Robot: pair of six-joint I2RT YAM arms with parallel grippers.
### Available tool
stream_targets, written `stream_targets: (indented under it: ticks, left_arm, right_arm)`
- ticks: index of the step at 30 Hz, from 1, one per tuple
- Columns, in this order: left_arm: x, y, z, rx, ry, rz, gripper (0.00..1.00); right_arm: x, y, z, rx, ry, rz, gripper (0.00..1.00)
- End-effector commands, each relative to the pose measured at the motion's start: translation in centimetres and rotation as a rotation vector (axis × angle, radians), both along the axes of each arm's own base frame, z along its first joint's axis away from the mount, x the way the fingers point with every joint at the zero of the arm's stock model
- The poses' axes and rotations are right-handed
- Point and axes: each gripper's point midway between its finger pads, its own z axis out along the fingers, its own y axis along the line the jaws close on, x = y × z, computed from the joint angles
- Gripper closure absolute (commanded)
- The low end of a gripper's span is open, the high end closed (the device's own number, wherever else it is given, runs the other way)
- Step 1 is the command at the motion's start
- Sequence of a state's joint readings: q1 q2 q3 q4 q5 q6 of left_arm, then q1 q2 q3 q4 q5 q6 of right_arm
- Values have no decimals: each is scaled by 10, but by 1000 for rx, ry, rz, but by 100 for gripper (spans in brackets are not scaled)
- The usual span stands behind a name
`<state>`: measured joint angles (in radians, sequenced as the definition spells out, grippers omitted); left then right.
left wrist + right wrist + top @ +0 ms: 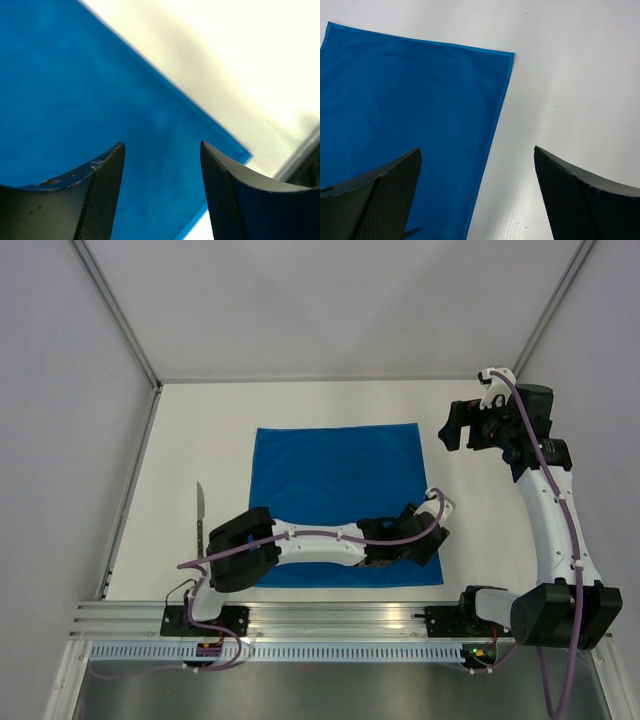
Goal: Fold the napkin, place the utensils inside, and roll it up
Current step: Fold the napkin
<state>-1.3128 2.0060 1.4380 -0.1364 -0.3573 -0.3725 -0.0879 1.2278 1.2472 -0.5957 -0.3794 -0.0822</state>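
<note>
The blue napkin [340, 490] lies flat and unfolded in the middle of the white table [200, 420]. A grey metal knife [200, 520] lies on the table to its left, apart from the cloth. My left arm reaches across the napkin's near edge. My left gripper [425, 545] is open and empty over the near right corner. In the left wrist view the gripper [162, 147] hangs above the cloth [75, 90]. My right gripper [452, 430] is open and empty, raised just right of the far right corner. In the right wrist view it [477, 150] straddles the napkin's [410, 100] right edge.
An aluminium rail [330, 620] with the arm bases runs along the near edge. Pale walls with metal frame posts [115, 310] enclose the table on the left, back and right. The right arm [555, 520] stands along the right side.
</note>
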Motion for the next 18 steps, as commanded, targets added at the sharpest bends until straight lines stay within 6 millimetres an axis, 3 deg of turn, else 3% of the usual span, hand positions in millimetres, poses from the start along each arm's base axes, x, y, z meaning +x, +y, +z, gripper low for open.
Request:
stream_targets:
  ticks: [1,6,18]
  left_arm:
    - [-27,-36,4,-53,13,-92,34]
    - [-49,-54,-15,-26,5,-140,35]
    - [-75,-64,-31,-1,-25,-230,36]
  right_arm:
    - [1,-5,2,2,-12,-42,2]
    - [-1,-4,-3,5,-3,-38,2]
    - [-1,-4,-7,6,6,-38,2]
